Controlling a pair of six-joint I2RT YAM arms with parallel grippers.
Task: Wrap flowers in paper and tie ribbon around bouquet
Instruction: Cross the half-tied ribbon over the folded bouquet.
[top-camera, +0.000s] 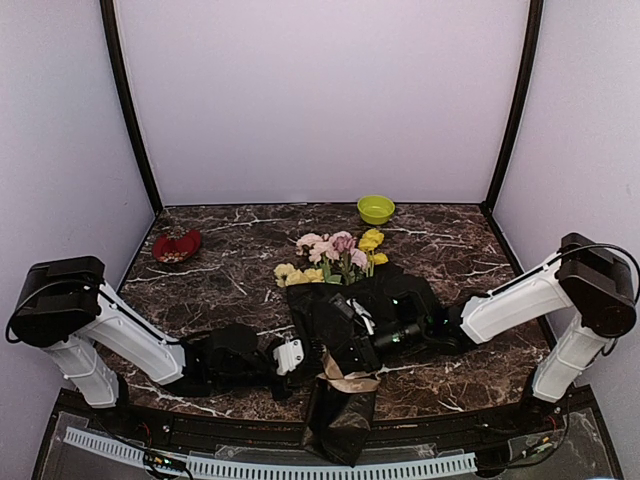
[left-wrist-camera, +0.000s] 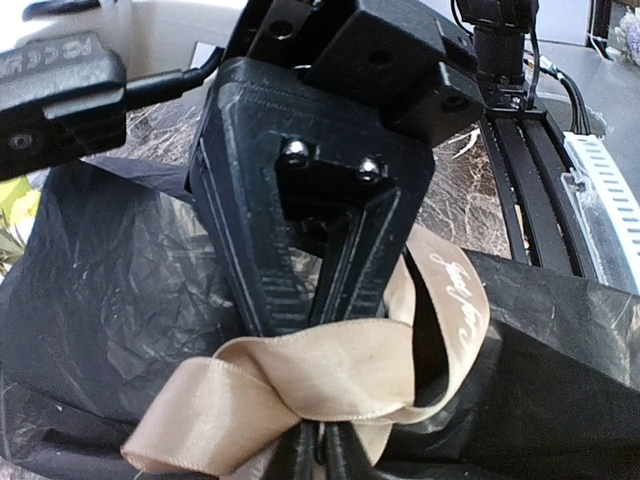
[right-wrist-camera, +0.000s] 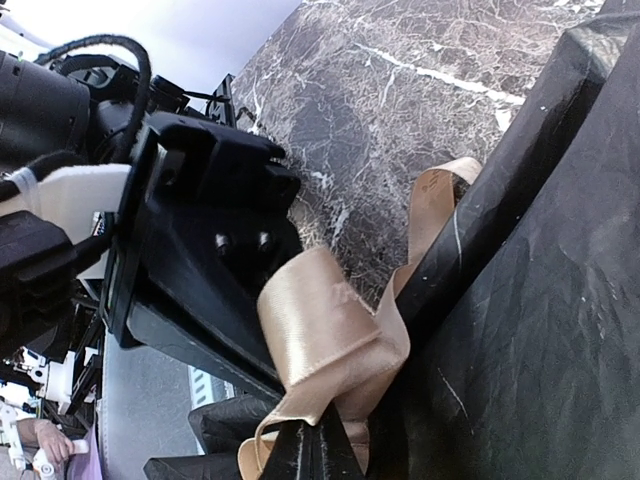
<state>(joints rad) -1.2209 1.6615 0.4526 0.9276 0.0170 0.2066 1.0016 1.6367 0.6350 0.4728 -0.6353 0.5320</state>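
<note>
The bouquet lies lengthwise mid-table: pink and yellow flowers (top-camera: 335, 255) stick out of the far end of a black crinkly paper (top-camera: 330, 310) cone. A beige ribbon (top-camera: 348, 380) is looped and twisted around the cone's narrow lower part. From the left, my left gripper (top-camera: 315, 365) meets the knot. In its wrist view its tips (left-wrist-camera: 318, 455) are shut on the ribbon (left-wrist-camera: 340, 370). My right gripper (top-camera: 350, 358) comes in from the right, facing the left one. Its jaws (right-wrist-camera: 322, 450) are pressed together with the ribbon (right-wrist-camera: 320, 330) pinched at their tips.
A green bowl (top-camera: 376, 209) stands at the back right and a red dish (top-camera: 177, 245) at the back left. The paper cone's tail hangs over the table's near edge, above a white slotted rail (top-camera: 270, 465). Both wrists crowd the knot closely.
</note>
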